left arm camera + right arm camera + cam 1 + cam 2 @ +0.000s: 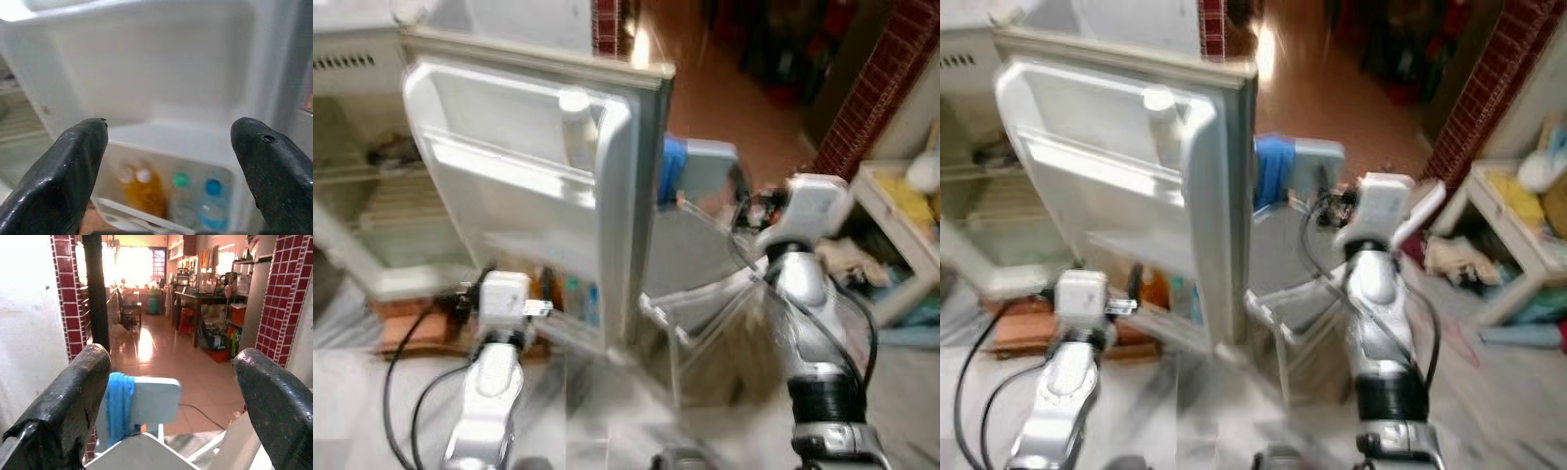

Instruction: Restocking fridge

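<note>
Our left claw (168, 147) hung released before the open fridge door (538, 186), whose low shelf held upright bottles (168, 198); our right claw (171, 396), also released, faced a chair (146, 404).

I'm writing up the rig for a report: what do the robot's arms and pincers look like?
Both arms are silver, with white boxy wrist blocks, black cables looping alongside and a black ribbed band low on the right arm. Each pincer, left pincer and right pincer, has two thick, rounded, scuffed black fingers.
</note>
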{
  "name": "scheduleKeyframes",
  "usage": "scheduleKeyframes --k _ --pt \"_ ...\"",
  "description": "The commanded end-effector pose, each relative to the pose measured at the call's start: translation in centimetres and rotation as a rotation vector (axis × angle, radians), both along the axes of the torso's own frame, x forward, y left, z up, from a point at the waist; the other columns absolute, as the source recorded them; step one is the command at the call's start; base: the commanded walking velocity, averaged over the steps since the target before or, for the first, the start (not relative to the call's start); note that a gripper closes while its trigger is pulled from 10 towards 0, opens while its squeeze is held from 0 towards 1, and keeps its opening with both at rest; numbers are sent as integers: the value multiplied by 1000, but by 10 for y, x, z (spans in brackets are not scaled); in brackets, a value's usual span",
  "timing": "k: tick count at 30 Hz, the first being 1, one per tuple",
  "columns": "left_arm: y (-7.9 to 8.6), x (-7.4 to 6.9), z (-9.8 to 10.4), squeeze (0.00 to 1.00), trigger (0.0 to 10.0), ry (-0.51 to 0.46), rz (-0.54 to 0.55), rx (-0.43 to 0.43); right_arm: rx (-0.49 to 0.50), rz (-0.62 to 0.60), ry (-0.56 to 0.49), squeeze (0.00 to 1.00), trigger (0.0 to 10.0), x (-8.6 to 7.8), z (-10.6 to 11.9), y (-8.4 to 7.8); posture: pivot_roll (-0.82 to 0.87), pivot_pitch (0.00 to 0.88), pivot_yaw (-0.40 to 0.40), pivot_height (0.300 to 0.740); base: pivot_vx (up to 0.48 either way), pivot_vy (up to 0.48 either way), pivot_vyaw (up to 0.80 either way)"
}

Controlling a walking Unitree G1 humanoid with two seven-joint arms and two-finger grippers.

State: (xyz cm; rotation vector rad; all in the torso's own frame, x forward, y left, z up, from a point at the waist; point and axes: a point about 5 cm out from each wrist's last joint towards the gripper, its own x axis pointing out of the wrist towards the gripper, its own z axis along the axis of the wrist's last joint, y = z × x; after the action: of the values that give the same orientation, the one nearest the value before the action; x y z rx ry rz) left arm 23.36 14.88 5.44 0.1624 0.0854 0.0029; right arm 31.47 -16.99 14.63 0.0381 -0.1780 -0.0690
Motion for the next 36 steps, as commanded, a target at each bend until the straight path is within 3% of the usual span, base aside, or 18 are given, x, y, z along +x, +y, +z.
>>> scheduleKeyframes --k 1,8,11,22,31,34,36 --pt "12 -2 0 0 10000 5 35 23 5 59 -21 0 10000 2 4 14 95 0 -31 740 0 0 0" --pt "13 -8 -5 0 10000 42 54 21 -33 106 -24 0 10000 0 1 24 107 0 -37 740 0 0 418" --pt "17 -9 -13 0 10000 104 80 4 -27 129 -27 0 10000 3 2 28 110 0 -38 740 0 0 800" --pt "22 -19 -33 0 10000 284 93 -23 -8 113 -63 0 10000 38 26 41 133 1 -48 740 0 0 800" --pt "22 -23 -37 0 10000 340 79 -37 -32 61 -70 0 10000 49 33 36 145 5 -56 740 0 0 637" --pt "22 -23 -37 0 10000 347 79 -40 7 32 -54 0 10000 52 30 33 145 6 -57 740 0 0 0" --pt "21 -23 -36 0 10000 353 74 -39 41 77 -58 0 10000 53 31 39 143 6 -55 740 0 0 0"
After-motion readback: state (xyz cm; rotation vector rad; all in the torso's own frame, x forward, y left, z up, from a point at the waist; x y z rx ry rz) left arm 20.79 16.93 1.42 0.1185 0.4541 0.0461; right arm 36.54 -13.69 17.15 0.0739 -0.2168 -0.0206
